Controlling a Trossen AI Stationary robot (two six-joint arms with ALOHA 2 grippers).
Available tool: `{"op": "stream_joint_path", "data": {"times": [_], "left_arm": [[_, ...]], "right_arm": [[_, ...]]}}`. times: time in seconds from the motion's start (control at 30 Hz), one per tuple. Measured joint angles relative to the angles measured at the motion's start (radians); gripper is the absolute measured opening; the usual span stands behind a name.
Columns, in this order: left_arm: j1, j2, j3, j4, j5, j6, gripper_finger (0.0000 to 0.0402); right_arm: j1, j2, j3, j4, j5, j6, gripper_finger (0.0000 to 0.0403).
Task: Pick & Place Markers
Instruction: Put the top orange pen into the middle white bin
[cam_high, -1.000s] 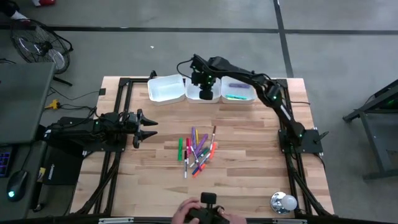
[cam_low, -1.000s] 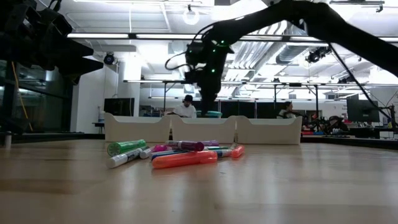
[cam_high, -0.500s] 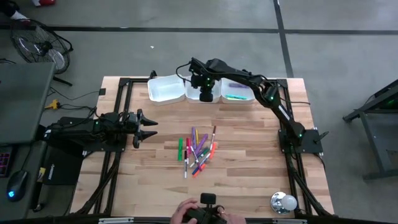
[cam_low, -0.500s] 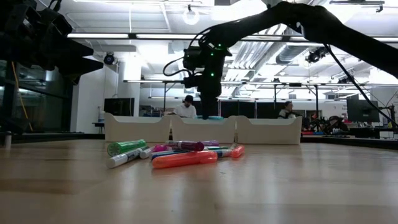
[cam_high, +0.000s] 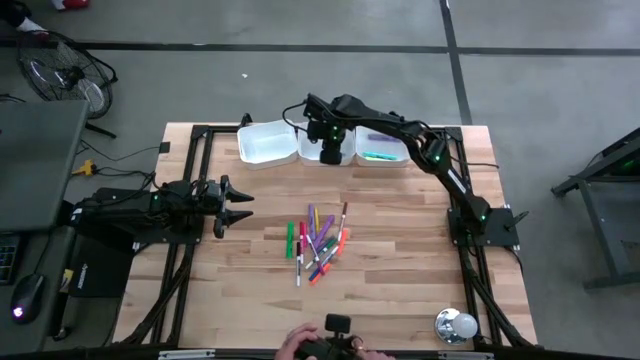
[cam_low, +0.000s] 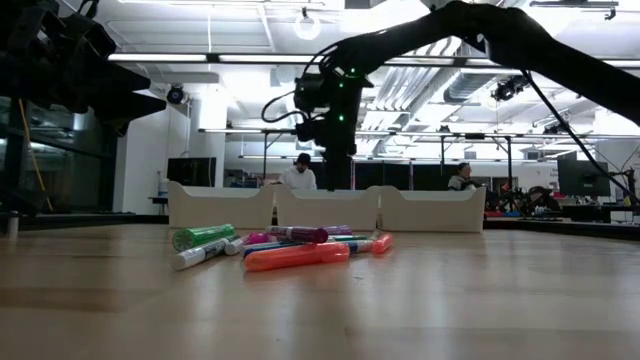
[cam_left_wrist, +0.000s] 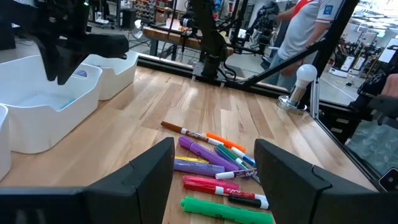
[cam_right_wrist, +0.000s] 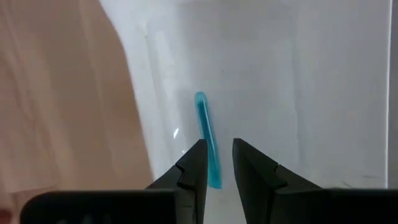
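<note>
One teal marker (cam_right_wrist: 207, 138) lies free below the right fingers (cam_right_wrist: 194, 163).

No lettering to call out here — nothing legible on the markers (cam_left_wrist: 214, 162), nothing on the white trays (cam_high: 268, 143), and the wooden table (cam_high: 400, 250) carries no label or number. The marker barrels show dark print-like smudges in the left wrist view, but they're too small to make out. Signs and screens in the room behind — all too distant to read.
</note>
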Motion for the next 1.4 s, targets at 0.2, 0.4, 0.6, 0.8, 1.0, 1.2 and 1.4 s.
{"op": "stream_joint_path", "data": {"times": [0.2,0.4,0.6,0.8,1.0,1.2,1.4], "left_arm": [[0.0,0.0,0.0,0.0,0.0,0.0,0.022],[0.0,0.0,0.0,0.0,0.0,0.0,0.022],[0.0,0.0,0.0,0.0,0.0,0.0,0.022],[0.0,0.0,0.0,0.0,0.0,0.0,0.022],[0.0,0.0,0.0,0.0,0.0,0.0,0.022],[0.0,0.0,0.0,0.0,0.0,0.0,0.022],[0.0,0.0,0.0,0.0,0.0,0.0,0.022]], "right_arm": [[0.038,-0.038,0.0,-0.067,-0.001,0.13,0.0065],[0.098,-0.063,0.0,-0.147,-0.007,0.412,0.0065],[0.195,-0.066,0.0,-0.243,-0.01,0.736,0.0065],[0.302,-0.066,0.0,-0.303,0.006,0.883,0.0066],[0.409,-0.066,-0.007,-0.372,0.013,1.033,0.006],[0.489,-0.112,-0.148,-0.367,-0.053,1.215,0.0058],[0.554,-0.25,-0.425,-0.157,-0.099,1.411,0.0057]]}}
